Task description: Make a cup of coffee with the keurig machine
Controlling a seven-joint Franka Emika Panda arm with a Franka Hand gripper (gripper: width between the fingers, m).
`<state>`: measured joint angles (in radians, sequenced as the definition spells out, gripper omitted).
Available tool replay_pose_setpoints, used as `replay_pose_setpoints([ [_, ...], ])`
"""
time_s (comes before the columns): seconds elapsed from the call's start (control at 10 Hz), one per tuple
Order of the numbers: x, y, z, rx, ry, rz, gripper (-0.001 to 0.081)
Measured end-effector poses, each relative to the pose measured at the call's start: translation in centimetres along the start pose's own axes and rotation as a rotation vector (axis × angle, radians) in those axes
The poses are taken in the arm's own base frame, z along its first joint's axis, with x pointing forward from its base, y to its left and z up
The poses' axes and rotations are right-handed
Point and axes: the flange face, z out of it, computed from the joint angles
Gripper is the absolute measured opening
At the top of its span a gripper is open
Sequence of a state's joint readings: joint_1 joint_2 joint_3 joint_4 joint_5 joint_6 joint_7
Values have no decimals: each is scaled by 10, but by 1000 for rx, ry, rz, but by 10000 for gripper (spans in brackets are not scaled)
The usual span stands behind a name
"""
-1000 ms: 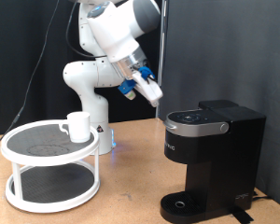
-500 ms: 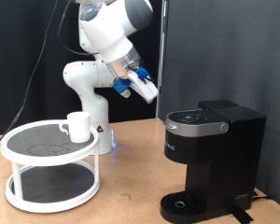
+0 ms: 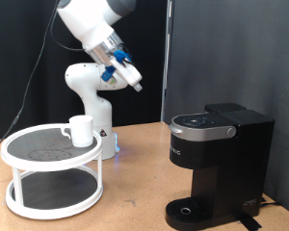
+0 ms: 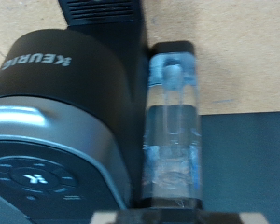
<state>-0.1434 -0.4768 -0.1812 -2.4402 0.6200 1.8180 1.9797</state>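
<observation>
The white cup (image 3: 81, 130) stands on the top shelf of a white two-tier round stand (image 3: 54, 168) at the exterior view's left. The black keurig machine (image 3: 220, 164) stands at the right with its lid down; its round drip tray (image 3: 190, 211) holds nothing. My gripper (image 3: 131, 80) hangs high in the air, above and between the stand and the machine. No object shows between its fingers. The wrist view looks down on the machine's domed lid (image 4: 61, 112) and its clear water tank (image 4: 173, 121); the fingertips show along its bottom edge.
The arm's white base (image 3: 90, 106) stands behind the stand. A black curtain forms the background. The wooden table top (image 3: 135, 188) shows between the stand and the machine.
The gripper has moved up and toward the exterior view's left, away from the machine's top. The cup and machine have not moved.
</observation>
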Motion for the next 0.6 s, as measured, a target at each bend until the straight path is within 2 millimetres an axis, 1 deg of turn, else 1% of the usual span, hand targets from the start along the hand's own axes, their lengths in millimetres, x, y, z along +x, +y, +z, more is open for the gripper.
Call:
replay_pose_setpoints([
  [0.1,5,4,-7,-12,-3,-4,0],
  [0.3,7,3,-8,-9,-9,-17,0],
  [0.4,12,1,-11,-15,-18,-43,0],
  [0.6,32,-2,-25,-50,-31,-88,0],
])
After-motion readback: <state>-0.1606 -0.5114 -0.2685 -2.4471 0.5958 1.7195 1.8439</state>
